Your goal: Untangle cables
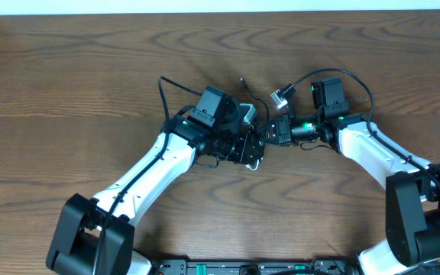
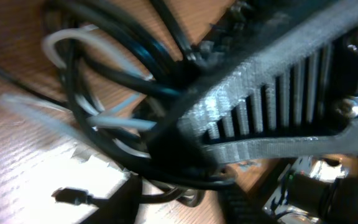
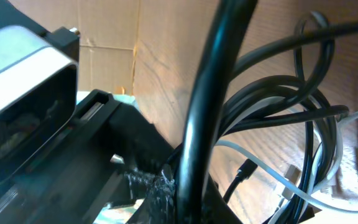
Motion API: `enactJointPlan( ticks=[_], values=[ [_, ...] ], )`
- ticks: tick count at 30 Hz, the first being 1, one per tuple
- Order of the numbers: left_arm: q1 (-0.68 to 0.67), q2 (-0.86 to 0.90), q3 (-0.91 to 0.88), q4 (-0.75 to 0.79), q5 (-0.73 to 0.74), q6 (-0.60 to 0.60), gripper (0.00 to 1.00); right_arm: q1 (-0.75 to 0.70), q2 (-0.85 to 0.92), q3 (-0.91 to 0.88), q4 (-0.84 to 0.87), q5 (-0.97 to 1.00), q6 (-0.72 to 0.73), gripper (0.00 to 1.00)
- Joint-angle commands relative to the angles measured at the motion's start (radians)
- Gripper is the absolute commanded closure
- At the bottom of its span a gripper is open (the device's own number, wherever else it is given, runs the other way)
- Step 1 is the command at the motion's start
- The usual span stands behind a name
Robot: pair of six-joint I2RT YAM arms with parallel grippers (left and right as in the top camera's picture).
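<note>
Closest to the left wrist camera, 1 ribbed black plastic finger of the right gripper is seen lying across a tangle. The left gripper is partly open. Beside and under the finger, the long thin black cord and the shorter thin white cord are looped through each other above the brown wood-grain bench. From overhead, both arms are seen meeting at the middle of the bench, and the tangle is largely hidden beneath the 2 grippers. The right gripper is closed together, just beside the left one. A black strand is seen rising from beside its fingers, but a grip on it cannot be confirmed. A small black plug end sticks out in the air near the grippers.
</note>
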Motion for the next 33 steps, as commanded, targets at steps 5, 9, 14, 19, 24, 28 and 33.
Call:
enactJointPlan(
  ticks=[5, 9, 14, 19, 24, 28, 33],
  values=[
    [-0.001, 0.0, -0.001, 0.002, 0.023, 0.033, 0.92, -0.009, -0.011, -0.001, 0.013, -0.137, 0.011, 0.97],
    [0.0, 0.0, -0.001, -0.01, 0.016, 0.08, 0.93, -0.023, -0.011, -0.001, 0.013, -0.138, 0.01, 0.96],
    [0.0, 0.0, -0.001, -0.044, -0.042, 0.093, 0.93, -0.07, -0.011, -0.001, -0.025, -0.137, -0.068, 0.79],
    [0.0, 0.0, -0.008, -0.062, -0.044, 0.133, 0.93, -0.114, -0.011, -0.002, -0.1, -0.129, -0.148, 0.67],
    [0.0, 0.0, -0.013, -0.061, -0.044, 0.151, 0.92, -0.119, -0.011, -0.002, -0.184, -0.058, -0.181, 0.6],
    [0.0, 0.0, -0.013, -0.05, -0.045, 0.151, 0.93, -0.111, -0.011, -0.002, -0.232, -0.024, -0.192, 0.61],
    [-0.001, 0.0, -0.013, -0.047, -0.045, 0.151, 0.93, -0.094, -0.011, -0.005, -0.27, 0.071, -0.169, 0.67]
  ],
)
